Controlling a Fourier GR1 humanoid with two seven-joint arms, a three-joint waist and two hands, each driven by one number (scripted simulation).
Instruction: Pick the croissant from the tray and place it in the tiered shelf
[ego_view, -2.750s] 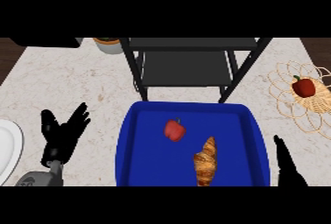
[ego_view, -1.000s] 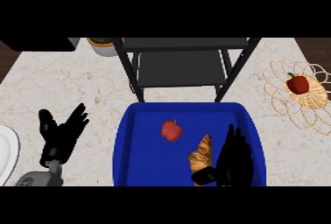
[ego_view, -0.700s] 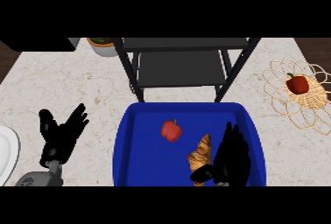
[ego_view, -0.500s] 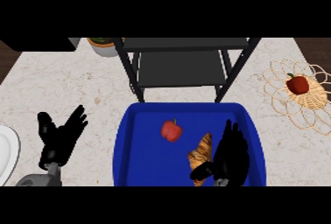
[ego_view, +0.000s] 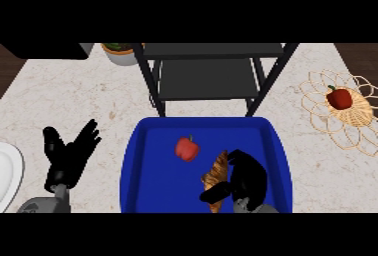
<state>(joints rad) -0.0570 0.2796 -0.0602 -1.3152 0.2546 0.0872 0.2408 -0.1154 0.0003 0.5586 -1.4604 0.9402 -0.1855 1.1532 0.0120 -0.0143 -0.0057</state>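
**My right hand closes on the croissant in the tray**

My right hand (ego_view: 247, 181) is down inside the blue tray (ego_view: 151, 170), at its right half, and my fingers (ego_view: 240, 159) are curled over the croissant (ego_view: 217, 171). My thumb (ego_view: 212, 192) reaches across its near end, so the pastry is pinched between thumb and fingers. The croissant lies on the tray floor, running lengthwise from near me toward the far side; its far tip shows beside my fingers and its lowest end is partly hidden by my hand. I cannot tell whether it is lifted off the tray floor.

Just left of the croissant, apart from it, a red bell pepper (ego_view: 187, 148) rests in the tray.

My left hand (ego_view: 69, 155) rests open on the left over the speckled bench (ego_view: 88, 100), fingers spread and pointing up.

The black tiered shelf (ego_view: 210, 75) stands directly beyond the tray's far edge. A wire basket (ego_view: 347, 127) at the right holds another red pepper (ego_view: 339, 98). A small potted plant (ego_view: 118, 51) sits at the far left, and a white plate (ego_view: 7, 175) shows at the left edge.
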